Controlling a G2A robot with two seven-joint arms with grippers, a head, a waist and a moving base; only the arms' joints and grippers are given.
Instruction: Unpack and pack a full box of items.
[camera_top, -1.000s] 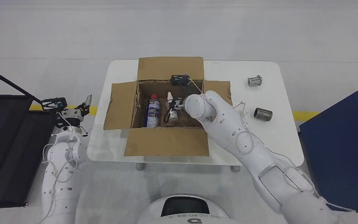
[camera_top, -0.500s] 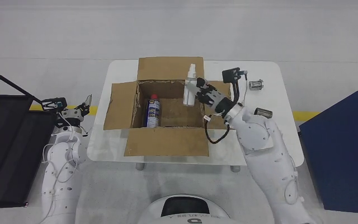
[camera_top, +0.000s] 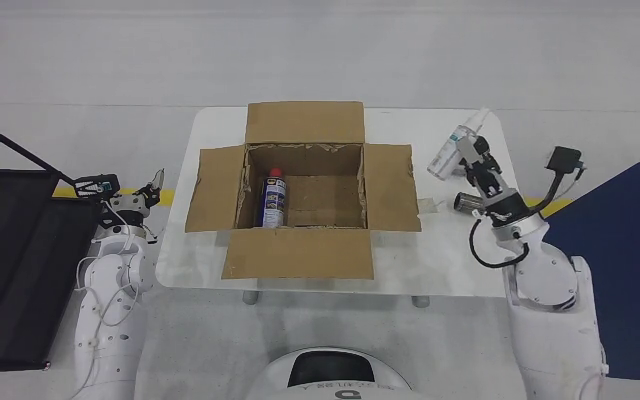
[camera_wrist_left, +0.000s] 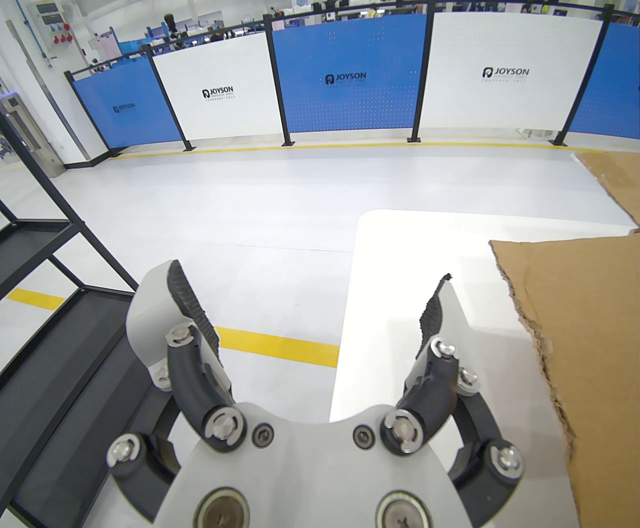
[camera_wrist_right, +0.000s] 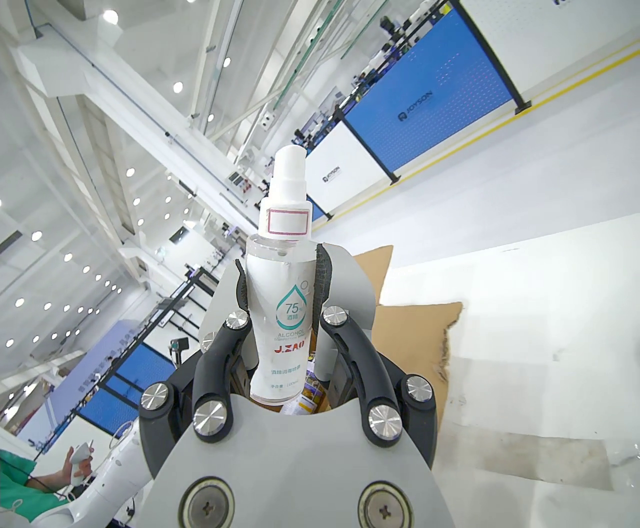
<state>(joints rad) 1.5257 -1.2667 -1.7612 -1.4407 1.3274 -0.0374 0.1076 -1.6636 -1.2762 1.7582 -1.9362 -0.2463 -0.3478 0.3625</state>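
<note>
An open cardboard box (camera_top: 305, 190) stands mid-table with its flaps spread; a spray can (camera_top: 272, 196) with a red cap lies inside at its left. My right gripper (camera_top: 470, 165) is over the table's right part, shut on a clear spray bottle (camera_top: 457, 146) with a white cap. In the right wrist view the spray bottle (camera_wrist_right: 283, 280) stands between the pads (camera_wrist_right: 320, 280). My left gripper (camera_top: 128, 185) hangs open off the table's left edge, and in the left wrist view the gripper (camera_wrist_left: 310, 300) holds nothing.
A metal cylinder (camera_top: 466, 203) lies on the white table (camera_top: 460, 260) right by my right gripper, partly hidden by it. A black rack (camera_top: 30, 260) stands at the far left, a blue panel (camera_top: 600, 260) at the far right. The box flap (camera_wrist_left: 575, 325) lies near my left gripper.
My right arm lifted the spray bottle out of the box and carried it right, over the table's right side. The left arm has not moved.
</note>
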